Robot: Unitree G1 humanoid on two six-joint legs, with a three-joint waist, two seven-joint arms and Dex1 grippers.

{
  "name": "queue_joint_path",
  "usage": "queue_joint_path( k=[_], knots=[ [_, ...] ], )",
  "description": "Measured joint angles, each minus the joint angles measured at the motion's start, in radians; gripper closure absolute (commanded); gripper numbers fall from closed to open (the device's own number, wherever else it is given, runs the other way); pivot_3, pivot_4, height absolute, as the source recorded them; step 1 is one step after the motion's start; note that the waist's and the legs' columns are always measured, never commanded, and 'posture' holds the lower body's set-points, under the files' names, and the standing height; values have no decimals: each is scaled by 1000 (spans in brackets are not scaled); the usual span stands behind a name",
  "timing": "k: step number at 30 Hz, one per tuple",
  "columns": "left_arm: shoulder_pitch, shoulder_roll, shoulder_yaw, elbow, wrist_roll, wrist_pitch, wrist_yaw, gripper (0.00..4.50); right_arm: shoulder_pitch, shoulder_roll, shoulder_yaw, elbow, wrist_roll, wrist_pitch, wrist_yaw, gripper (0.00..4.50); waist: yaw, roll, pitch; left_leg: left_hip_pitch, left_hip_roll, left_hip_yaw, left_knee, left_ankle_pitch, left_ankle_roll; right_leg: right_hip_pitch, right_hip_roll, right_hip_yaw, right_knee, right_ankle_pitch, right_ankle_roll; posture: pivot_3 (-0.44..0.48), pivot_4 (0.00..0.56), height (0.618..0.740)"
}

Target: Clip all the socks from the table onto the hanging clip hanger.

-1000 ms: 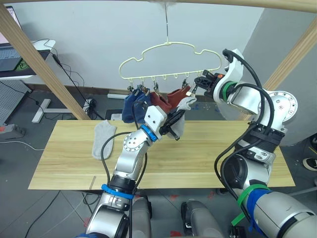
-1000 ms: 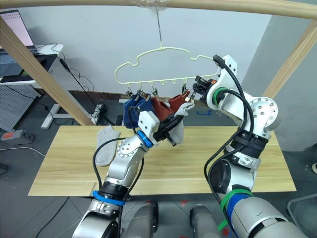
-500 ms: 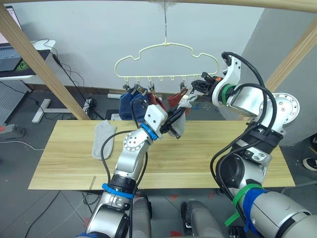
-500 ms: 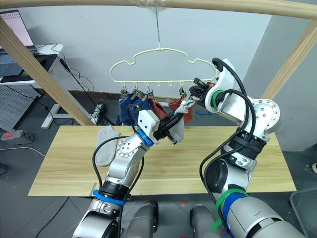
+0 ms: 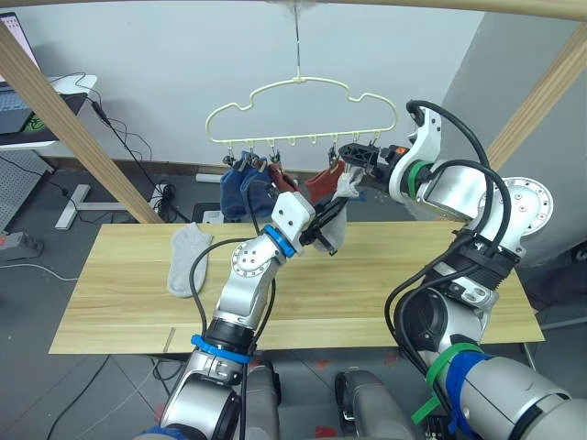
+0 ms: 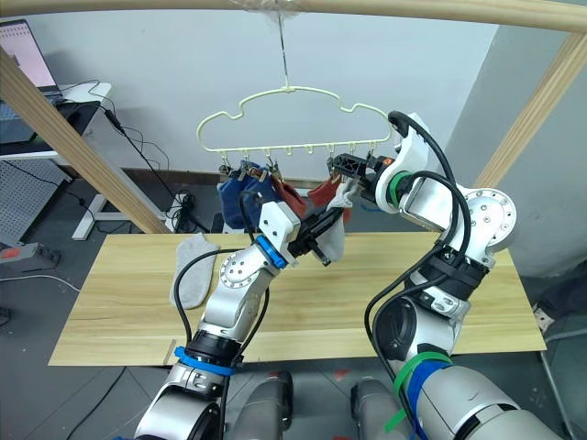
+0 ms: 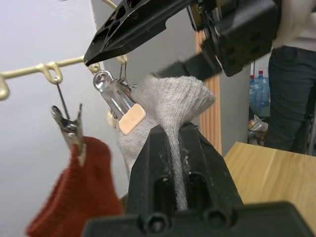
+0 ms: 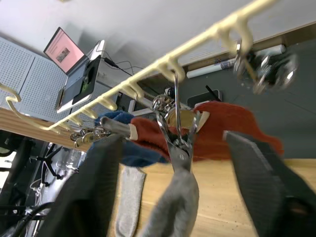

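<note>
Right claw moved in, open | grey sock now clipped

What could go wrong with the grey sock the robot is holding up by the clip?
The left end effector pinches the grey sock, whose top edge sits at a metal clip. If that clip bites only the edge, the sock may slip out on release. The hanger hangs by one hook, so pushing may swing it. Another grey sock waits on the table.
</note>
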Motion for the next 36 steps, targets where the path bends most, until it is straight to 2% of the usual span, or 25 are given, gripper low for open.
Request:
queue_joint_path(
  k=[4, 6, 7, 10, 16, 19, 22, 26, 30, 33, 36],
  knots=[
    [-3, 1, 3, 10, -1, 16, -7, 4500, 28, -60, 31, -58, 5, 0, 39, 57, 2, 0, -1, -1, -1, 0, 1, 0, 0, 0, 0, 0, 0, 1, 1, -31, 171, 740],
    [-15, -1, 15, 33, -17, 49, -5, 3954, 88, -145, 96, -126, 18, -2, 91, 0, 2, 1, -1, -2, -1, -1, 1, 0, 0, 0, 0, 0, -1, 1, 2, -49, 187, 740],
    [-19, 0, 25, 43, -25, 64, -6, 3830, 114, -179, 123, -152, 25, -6, 113, 0, -2, 1, -1, -2, -1, 0, 1, 0, 0, 0, 0, 1, -1, 0, 2, -53, 190, 740],
    [-45, -5, 50, 77, -76, 131, -20, 2924, 214, -286, 239, -240, 35, -54, 183, 0, -7, 1, -1, -1, -1, 0, 2, 0, 0, -1, 0, 1, 0, -1, 4, -68, 183, 740],
    [-68, 2, 105, 81, -179, 263, -56, 1098, 418, -348, 438, -362, -39, -276, 211, 0, -31, 1, -1, -1, 0, -1, 2, 0, 0, 0, 1, 1, 1, -1, 4, -85, 183, 740],
    [-34, 74, 152, 2, -251, 380, -59, 121, 508, -348, 543, -368, -117, -427, 197, 0, -51, 1, -1, 0, 0, -1, 2, 0, 0, 0, 1, 1, 2, -1, 4, -73, 181, 740],
    [41, 193, 208, -123, -317, 513, -70, 52, 561, -322, 606, -353, -194, -567, 174, 0, -61, 2, -2, 1, 1, -1, 2, 0, -1, 0, 1, 1, 4, -1, 4, -54, 172, 740],
    [116, 285, 250, -255, -393, 668, -60, 52, 584, -300, 679, -311, -279, -734, 163, 0, -50, -1, -4, 1, 0, -2, 3, 1, -2, 0, 1, 0, 5, -1, 5, -21, 155, 740],
    [135, 374, 301, -367, -462, 839, 6, 0, 593, -254, 729, -240, -343, -884, 151, 906, -42, -5, -7, 1, 0, -3, 6, 2, -3, 2, 0, 0, 5, 0, 6, 6, 149, 740],
    [157, 458, 314, -410, -459, 948, 65, 0, 593, -232, 751, -167, -395, -964, 134, 906, -32, -6, -8, 2, 0, -2, 7, 2, -3, 2, 0, 1, 6, 0, 6, 51, 137, 740],
    [198, 492, 330, -465, -463, 965, 71, 0, 584, -212, 754, -91, -433, -1027, 118, 906, -20, -9, -10, 3, 0, -2, 7, 2, -3, 2, 0, 1, 7, 1, 4, 77, 141, 740]
  ],
)
